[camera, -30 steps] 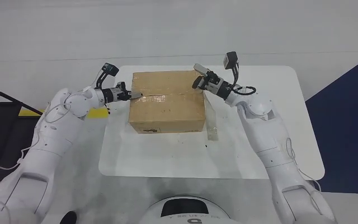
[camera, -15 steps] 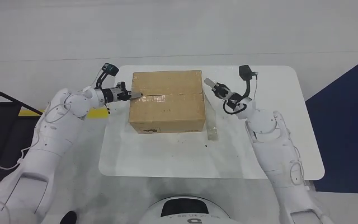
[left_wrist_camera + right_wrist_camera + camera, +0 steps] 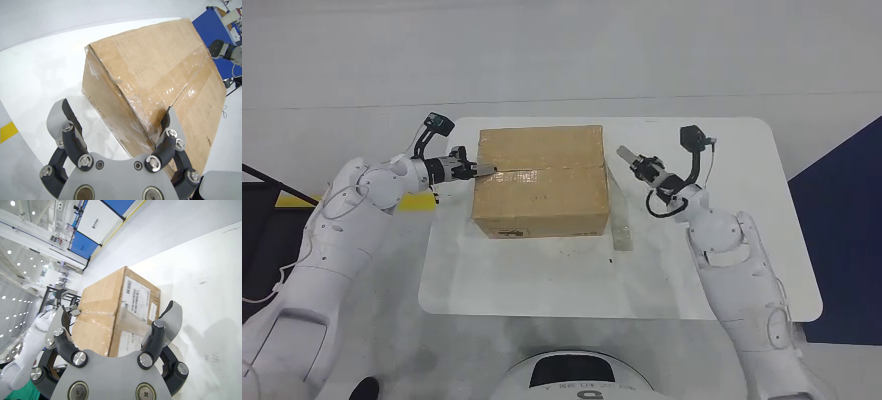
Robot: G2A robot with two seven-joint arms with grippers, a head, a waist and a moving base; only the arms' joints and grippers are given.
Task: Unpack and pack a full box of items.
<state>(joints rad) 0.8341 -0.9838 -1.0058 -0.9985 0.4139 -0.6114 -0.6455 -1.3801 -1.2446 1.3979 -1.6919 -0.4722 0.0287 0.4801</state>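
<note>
The taped box (image 3: 539, 185) sits closed on the bench (image 3: 702, 270) (contents hidden). The left gripper (image 3: 479, 169) straddles its top edge, jaws apart; the right gripper (image 3: 626, 156), also agape, hovers just beside it.

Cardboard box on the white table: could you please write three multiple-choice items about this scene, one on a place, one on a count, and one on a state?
1. Where is the left gripper in relation to the box?
A. Over the middle of its top.
B. At its end, where the taped seam meets the edge.
C. On the bare table, far from it.

2. How many boxes stand on the table?
A. One.
B. Two.
C. Three.

3. In what state are the top flaps?
A. Both standing open.
B. Torn off.
C. Lying shut, with clear tape along the seam.

Answers:
1 B: the left wrist view shows one finger on the seam at the edge.
2 A: the top view shows a single box.
3 C: the flaps lie flat under glossy tape.
</note>
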